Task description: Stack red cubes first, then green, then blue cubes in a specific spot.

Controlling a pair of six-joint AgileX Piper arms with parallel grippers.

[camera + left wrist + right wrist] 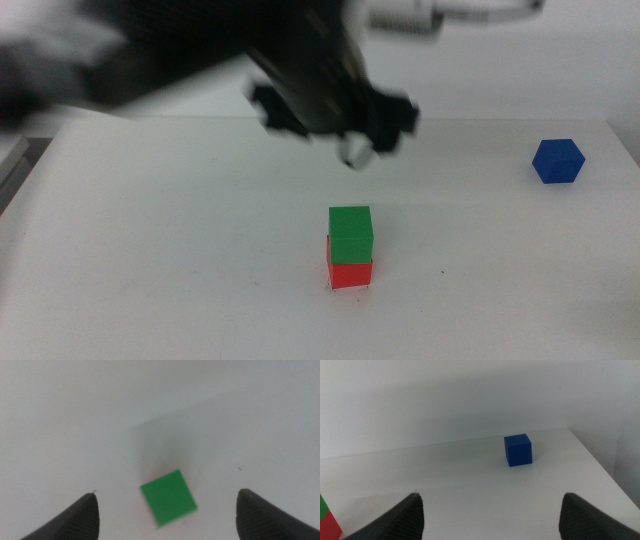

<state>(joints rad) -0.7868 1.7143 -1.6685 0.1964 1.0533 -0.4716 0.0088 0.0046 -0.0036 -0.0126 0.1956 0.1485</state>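
The green cube (350, 230) sits squarely on the red cube (349, 272) near the table's middle. The specific spot is hidden under this stack. My left gripper (342, 128) hovers blurred above and behind the stack. In its wrist view my left gripper (167, 492) is open, its jaws wide apart on either side of the green cube (168, 497) and not touching it. The blue cube (557, 160) stands alone at the far right. In the right wrist view the blue cube (518, 450) lies well ahead of my open, empty right gripper (492, 495).
The white table (180, 250) ends at a pale wall behind. A tiny dark speck (441, 271) marks the surface right of the stack. The stack's edge (324, 512) shows in the right wrist view.
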